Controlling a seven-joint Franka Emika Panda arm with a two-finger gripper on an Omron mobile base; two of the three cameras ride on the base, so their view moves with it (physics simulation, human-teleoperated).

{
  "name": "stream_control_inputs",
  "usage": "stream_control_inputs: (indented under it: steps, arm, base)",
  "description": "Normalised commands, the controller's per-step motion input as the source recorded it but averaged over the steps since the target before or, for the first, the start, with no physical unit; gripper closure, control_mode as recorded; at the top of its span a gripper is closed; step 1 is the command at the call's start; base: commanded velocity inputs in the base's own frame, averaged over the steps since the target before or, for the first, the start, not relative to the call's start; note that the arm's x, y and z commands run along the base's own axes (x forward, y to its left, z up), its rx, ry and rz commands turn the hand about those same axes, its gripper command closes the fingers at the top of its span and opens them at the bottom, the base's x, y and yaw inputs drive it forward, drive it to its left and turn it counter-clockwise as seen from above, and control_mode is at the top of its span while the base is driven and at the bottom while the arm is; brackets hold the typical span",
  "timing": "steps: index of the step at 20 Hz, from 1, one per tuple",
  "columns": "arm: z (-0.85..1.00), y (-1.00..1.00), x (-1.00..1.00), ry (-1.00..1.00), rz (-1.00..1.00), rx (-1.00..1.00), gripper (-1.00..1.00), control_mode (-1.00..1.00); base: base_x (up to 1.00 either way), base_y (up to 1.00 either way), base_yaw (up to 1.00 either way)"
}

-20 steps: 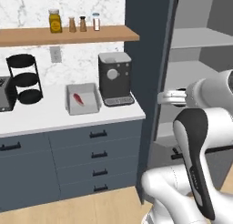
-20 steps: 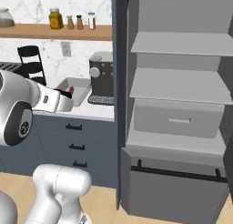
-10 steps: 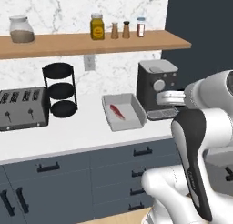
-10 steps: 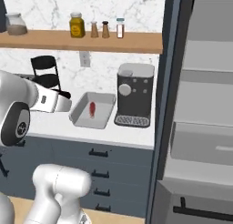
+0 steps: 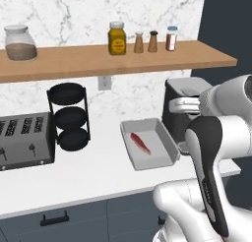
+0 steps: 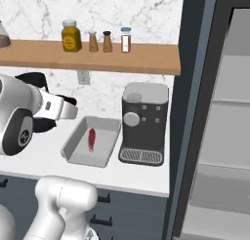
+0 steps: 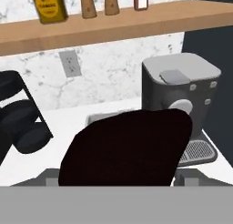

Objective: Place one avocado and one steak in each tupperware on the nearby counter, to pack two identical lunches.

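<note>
A near-black avocado fills the lower hand view, with my gripper shut on it. Seen from the base, my gripper hangs above the counter, in front of the coffee machine and just right of the tupperware. This light grey box holds one red steak. From the right base view, the gripper sits above the left end of the tupperware, where the steak lies. A strip of the tupperware peeks out behind the avocado.
A dark coffee machine stands right of the box. A black tiered rack and a toaster sit to the left. The wooden shelf above carries jars and shakers. A dark tall cabinet rises on the right.
The whole picture has shifted: the base has driven toward the counter, so the box and coffee machine appear larger and nearer. My gripper keeps its hold on the avocado.
</note>
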Motion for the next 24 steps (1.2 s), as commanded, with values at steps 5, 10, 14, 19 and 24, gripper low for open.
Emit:
stream_control_inputs:
  steps: [5,10,14,19,24]
  arm:
    - [-0.41,0.09,0.29,0.10,0.00,-0.02,1.00,-1.00]
    - [-0.64,0.11,0.28,0.16,0.00,-0.03,1.00,-1.00]
    - [-0.58,0.01,0.29,0.12,0.02,-0.01,1.00,-1.00]
    - [-0.60,0.00,0.26,0.08,0.07,0.00,1.00,-1.00]
    - [-0.56,0.00,0.43,0.03,0.10,-0.01,1.00,-1.00]
  base:
    - [0.09,0.03,0.00]
    - [0.00,0.00,0.00]
    - [0.00,0.00,0.00]
    - [0.00,0.00,0.00]
    - [0.00,0.00,0.00]
